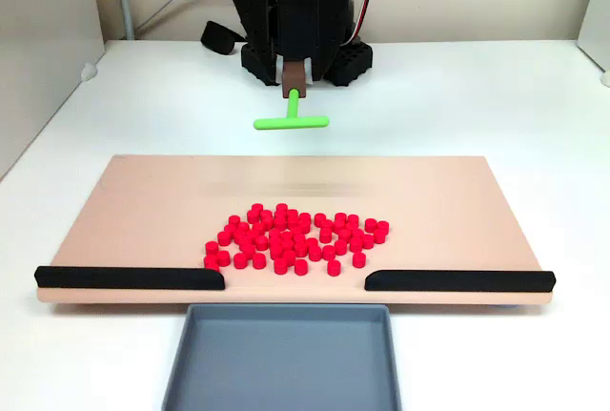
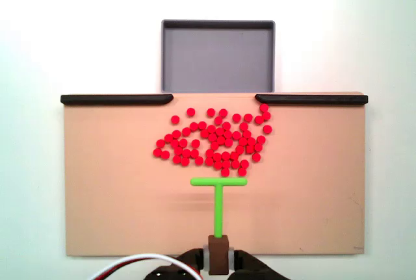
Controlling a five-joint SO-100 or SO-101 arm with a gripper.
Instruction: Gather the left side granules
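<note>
Dozens of red granules [image 1: 295,238] lay in one loose patch when you paused here, and little of the gathering looked finished. Start with the white surface [image 1: 496,96], which carried everything. On it sat the tan board [image 1: 143,211], and in a fixed view the patch spread across the board's middle, from about 9 o'clock to 3 o'clock of its centre. Two black rails [image 1: 129,277] ran along the board's near edge, with a gap between them at 6 o'clock. Past that gap waited the grey tray [image 1: 286,359], and no granule had reached it. Your tool [image 1: 294,72] stood at 12 o'clock behind the board, closed on the brown block at the end of the green T-bar's stem. In another fixed view the T-bar's crossbar [image 2: 219,181] sat at 6 o'clock of the patch [image 2: 218,140], just beside its nearest granules; whether it touched them could not be told. In that view the outlying granules at 9 o'clock remained scattered, so I judged that the sweep inward was not yet done.
</note>
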